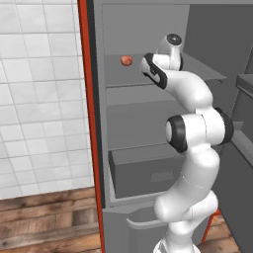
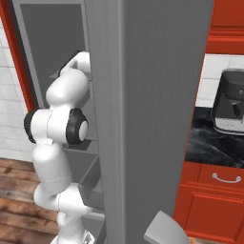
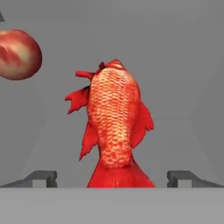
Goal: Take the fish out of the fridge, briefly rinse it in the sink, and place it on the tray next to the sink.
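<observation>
The fridge [image 1: 148, 148] stood open, with its grey door [image 2: 157, 109] hiding much of the inside in the right base view. A coffee machine [image 2: 228, 102] sat on the dark table [image 2: 209, 147] beyond. The arm reached up to the upper shelf [image 1: 197, 66]. There the claw [image 3: 112, 179] was wide, one fingertip on each side of the fish [image 3: 114, 127], not touching. An apple [image 1: 126, 60] lay on that shelf, left of the fish.
</observation>
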